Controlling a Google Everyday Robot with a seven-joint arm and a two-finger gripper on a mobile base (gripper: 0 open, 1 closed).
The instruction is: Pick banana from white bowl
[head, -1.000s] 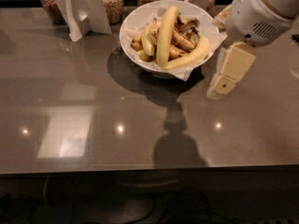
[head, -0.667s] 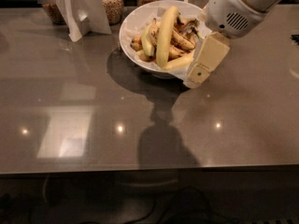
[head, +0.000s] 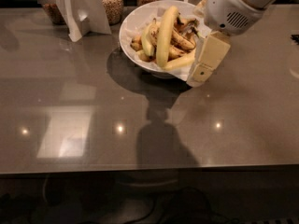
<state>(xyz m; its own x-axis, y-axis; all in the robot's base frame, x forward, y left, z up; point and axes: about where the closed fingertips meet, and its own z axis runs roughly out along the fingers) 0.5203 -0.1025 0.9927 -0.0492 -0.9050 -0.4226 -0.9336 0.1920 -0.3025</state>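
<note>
The white bowl [head: 133, 22] stands at the back middle of the grey table, lined with white paper that sticks out over the rim. The banana [head: 165, 35], long, pale yellow-green and nearly straight, lies on top of the pile, running from the far rim to the near rim. A curved deeper-yellow banana [head: 181, 61] and short brown-spotted bananas [head: 180, 38] lie beside it. My gripper [head: 200, 73] hangs from the white arm [head: 233, 8] at the bowl's right front rim, low over the table, just right of the bananas. It holds nothing that I can see.
Glass jars of grain [head: 112, 3] stand behind the bowl. A folded white card stand [head: 81, 10] is at the back left. A dark object [head: 295, 38] sits at the right edge. The table's front edge [head: 149, 169] runs across the lower view.
The arm and gripper have moved left, from just right of the bowl to its right front rim. The bowl and bananas have not moved.
</note>
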